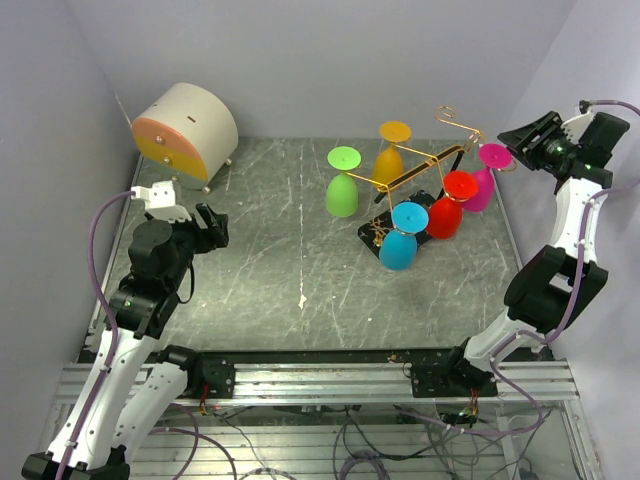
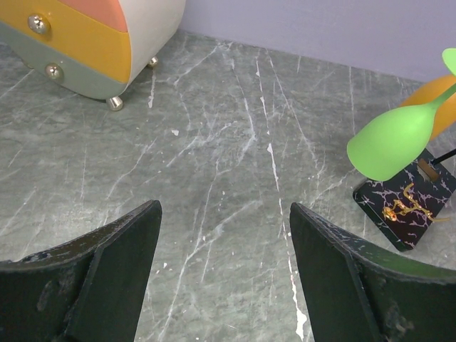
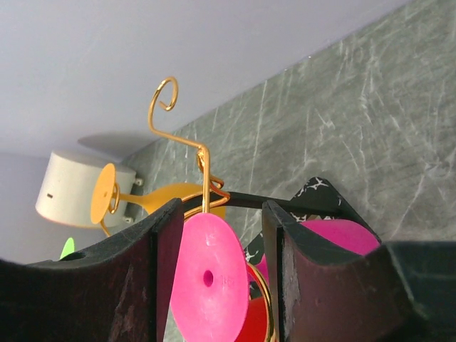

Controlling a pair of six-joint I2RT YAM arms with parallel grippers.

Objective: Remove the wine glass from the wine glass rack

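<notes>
The wine glass rack (image 1: 425, 163) is a gold wire stand on a black base (image 2: 408, 204) at the back right of the table, with several coloured glasses hanging bowl-down. The pink wine glass (image 1: 482, 187) hangs on the right-most arm. My right gripper (image 1: 512, 150) is open around its foot (image 3: 210, 278): the disc sits between the two fingers, close to the left one, with a gap to the right one. A curled gold hook (image 3: 167, 96) rises just beyond the fingertips. My left gripper (image 2: 224, 214) is open over bare table, well left of the rack.
Green (image 1: 342, 190), orange (image 1: 390, 160), blue (image 1: 400, 245) and red (image 1: 447, 210) glasses hang on the other arms. A round white cabinet with orange drawers (image 1: 185, 130) stands at the back left. Grey walls close in behind and on both sides.
</notes>
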